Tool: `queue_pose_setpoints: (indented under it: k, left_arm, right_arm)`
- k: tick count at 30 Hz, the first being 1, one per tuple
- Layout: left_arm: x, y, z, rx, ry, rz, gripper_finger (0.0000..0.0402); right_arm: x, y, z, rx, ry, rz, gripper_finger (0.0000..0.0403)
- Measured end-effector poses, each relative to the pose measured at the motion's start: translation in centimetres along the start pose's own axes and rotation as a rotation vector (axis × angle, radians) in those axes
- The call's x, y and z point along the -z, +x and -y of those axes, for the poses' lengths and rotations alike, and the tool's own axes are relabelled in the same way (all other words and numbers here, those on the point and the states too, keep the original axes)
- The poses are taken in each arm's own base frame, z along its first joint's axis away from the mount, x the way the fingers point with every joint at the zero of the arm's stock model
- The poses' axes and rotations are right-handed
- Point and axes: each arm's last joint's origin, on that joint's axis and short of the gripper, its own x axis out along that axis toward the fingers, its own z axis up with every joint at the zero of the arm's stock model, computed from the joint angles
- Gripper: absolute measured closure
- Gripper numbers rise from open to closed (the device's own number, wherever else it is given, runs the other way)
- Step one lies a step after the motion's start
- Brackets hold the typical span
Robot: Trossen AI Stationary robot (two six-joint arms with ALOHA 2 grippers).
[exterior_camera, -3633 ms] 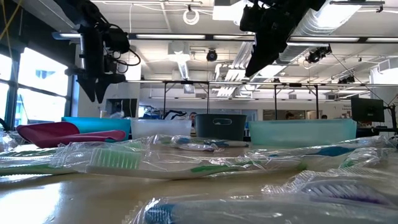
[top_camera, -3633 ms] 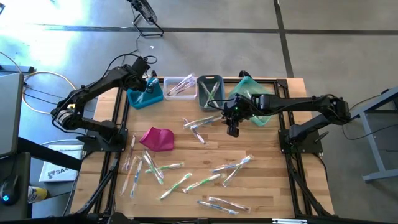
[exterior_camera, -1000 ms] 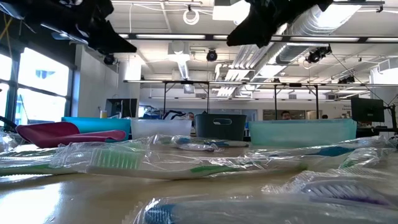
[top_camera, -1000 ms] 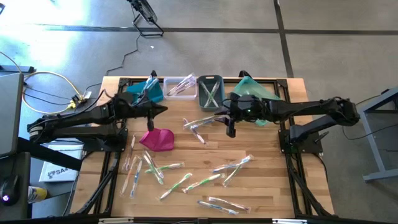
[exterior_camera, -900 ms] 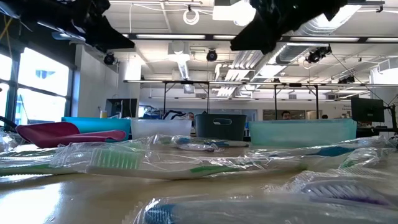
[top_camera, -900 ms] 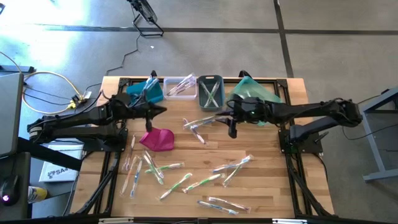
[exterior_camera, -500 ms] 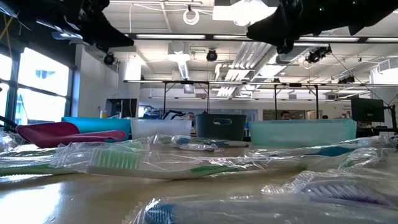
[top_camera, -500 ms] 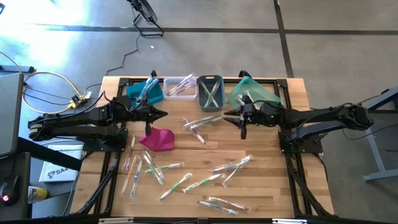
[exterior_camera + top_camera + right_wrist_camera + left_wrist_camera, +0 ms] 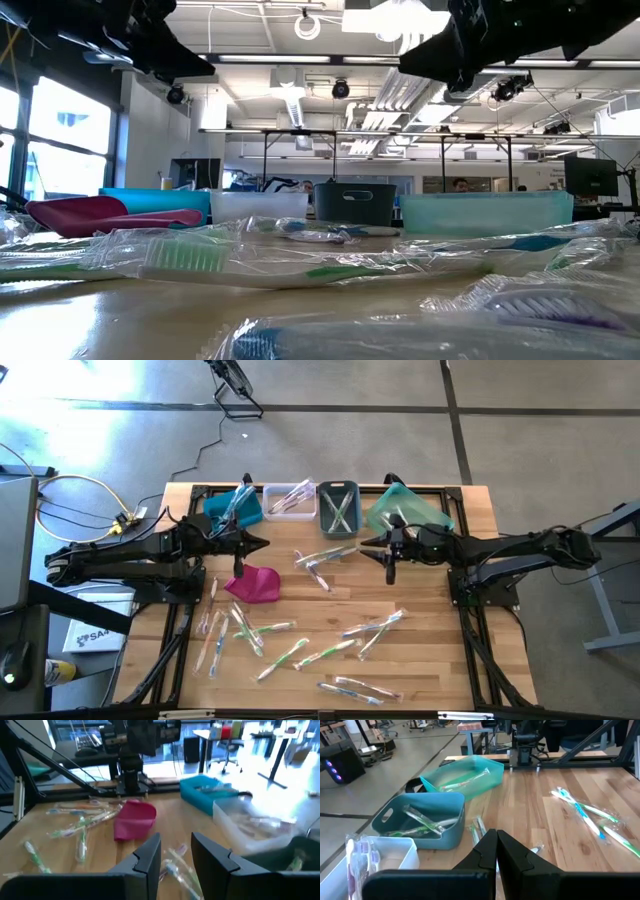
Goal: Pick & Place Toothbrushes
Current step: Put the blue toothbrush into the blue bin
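Observation:
Several wrapped toothbrushes lie flat on the wooden table: a cluster (image 9: 320, 558) at mid-table, more at the near left (image 9: 232, 630) and near right (image 9: 372, 626). Others lie in the bins at the far edge. My left gripper (image 9: 238, 568) hangs shut and empty above the far edge of the magenta pouch (image 9: 254, 583); its fingers (image 9: 490, 851) meet in the left wrist view. My right gripper (image 9: 390, 572) hangs open and empty above bare wood, right of the mid-table cluster, with a clear gap between its fingers (image 9: 150, 852).
Along the far edge stand a blue bin (image 9: 235, 510), a clear bin (image 9: 290, 500), a grey bin (image 9: 338, 507) and a teal bin (image 9: 408, 510). In the low view, wrapped toothbrushes (image 9: 300, 262) fill the near table.
My right gripper has risen and turned, and has stayed open and empty.

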Motion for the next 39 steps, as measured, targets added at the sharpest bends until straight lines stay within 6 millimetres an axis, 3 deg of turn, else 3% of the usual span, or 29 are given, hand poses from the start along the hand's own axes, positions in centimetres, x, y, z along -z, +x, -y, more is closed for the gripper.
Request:
queue_pose_setpoints:
  k: [10, 15, 26, 39]
  left_arm:
    - [0.0, 0.0, 0.0, 0.000, 0.002, 0.000, 0.0396]
    - [0.0, 0.0, 0.0, 0.000, 0.006, 0.000, 0.0396]
    - [0.5, 0.0, 0.1, 0.004, 0.003, -0.054, 0.0396]
    - [0.5, 0.0, 0.1, 0.004, 0.003, -0.053, 0.0396]
  right_arm:
    - [-1.1, -0.1, -0.1, -0.026, 0.123, 0.110, 0.0303]
    - [-0.8, 0.8, -0.7, 0.056, 0.119, 0.086, 0.0303]
    - [-1.5, 6.0, -3.1, 0.138, 0.066, -0.069, 0.0303]
    - [0.1, 11.7, -4.9, 0.166, 0.124, -0.282, 0.0303]
